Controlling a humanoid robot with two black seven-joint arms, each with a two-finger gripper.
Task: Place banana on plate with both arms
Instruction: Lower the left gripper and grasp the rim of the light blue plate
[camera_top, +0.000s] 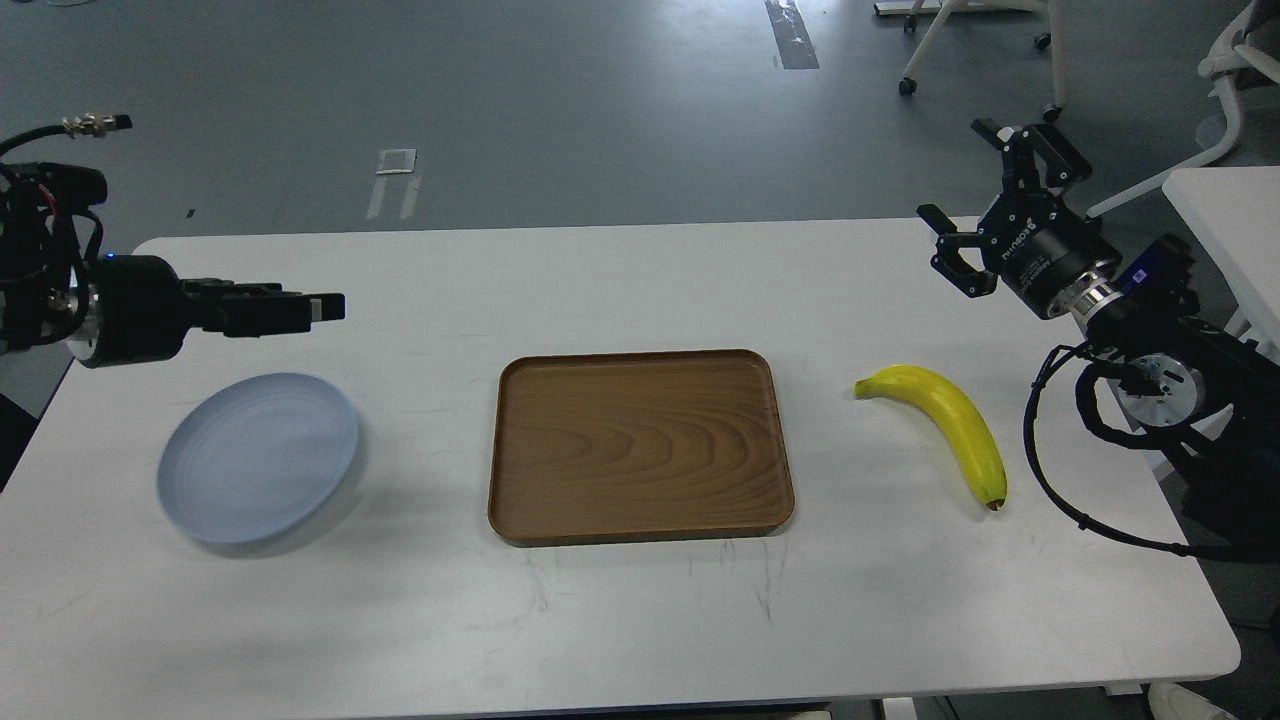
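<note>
With nothing grasped yet, the right gripper (975, 195), jaws apart, must descend to the banana (945, 415) lying well below it, while the left gripper (310, 308), edge-on so its jaws cannot be told, hangs well above and behind the plate (258, 458).

The scene was evenly and brightly lit from overhead. The white table (640, 620) was rendered without strong glare. Shadows were soft: a faint one lay under the near and right rim of the plate (258, 458), a thin dark one along the near edge of the tray (640, 447), and a slight one beside the banana (950, 425). The plate's near rim appeared slightly smeared. Focus was otherwise sharp; the far floor (600, 110) showed dull, diffuse reflections.
</note>
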